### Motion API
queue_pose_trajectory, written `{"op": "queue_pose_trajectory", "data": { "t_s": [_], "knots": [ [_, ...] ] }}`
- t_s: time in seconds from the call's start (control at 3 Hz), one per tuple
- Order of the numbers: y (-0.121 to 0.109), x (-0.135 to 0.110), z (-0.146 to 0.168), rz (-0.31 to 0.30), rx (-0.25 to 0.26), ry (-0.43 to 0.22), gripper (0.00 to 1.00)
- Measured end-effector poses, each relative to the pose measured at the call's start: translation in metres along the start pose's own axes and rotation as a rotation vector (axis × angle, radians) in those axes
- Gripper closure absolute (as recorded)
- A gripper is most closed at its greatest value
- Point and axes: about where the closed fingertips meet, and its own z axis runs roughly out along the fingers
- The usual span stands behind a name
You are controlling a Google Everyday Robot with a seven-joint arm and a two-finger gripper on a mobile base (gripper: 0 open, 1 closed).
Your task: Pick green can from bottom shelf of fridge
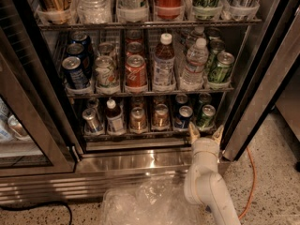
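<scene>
Green can (206,116): stands at the right-hand end of the bottom shelf (140,134), at the front of its lane, with another can just behind it.
Axis of the can: upright, with the long axis vertical. The silver top faces up and the base rests in the clear tray.
Neighbours: a dark blue can (183,117) stands just beside it on the left. Two brown cans (160,116), a small capped bottle (114,117) and a silver can (91,121) follow along the same row.
Pincer (206,134): held at the front edge of the bottom shelf, directly below the green can in the camera view. It points into the fridge (140,161).
Pincer state: the two pale fingers (193,135) are spread wide with nothing between them. The gap lines up with the green can, and no contact with the can is visible.
Arm (206,186): white, rising from the lower right across the shiny steel sill.
Shelf above: holds a larger green can (220,67) at the right end, water bottles, a red cola can (136,71) and blue cans.
Floor: crumpled clear plastic (145,203) lies before the sill, and an orange cable (253,182) lies to the right of the arm.
</scene>
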Motion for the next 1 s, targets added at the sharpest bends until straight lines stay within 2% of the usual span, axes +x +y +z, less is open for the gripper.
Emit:
{"op": "queue_pose_trajectory", "data": {
  "t_s": [0.67, 1.0],
  "knots": [
    [0.001, -0.005, 0.005, -0.001, 0.007, -0.005, 0.27],
    [0.012, -0.012, 0.036, -0.006, 0.035, -0.003, 0.27]
  ]
}}
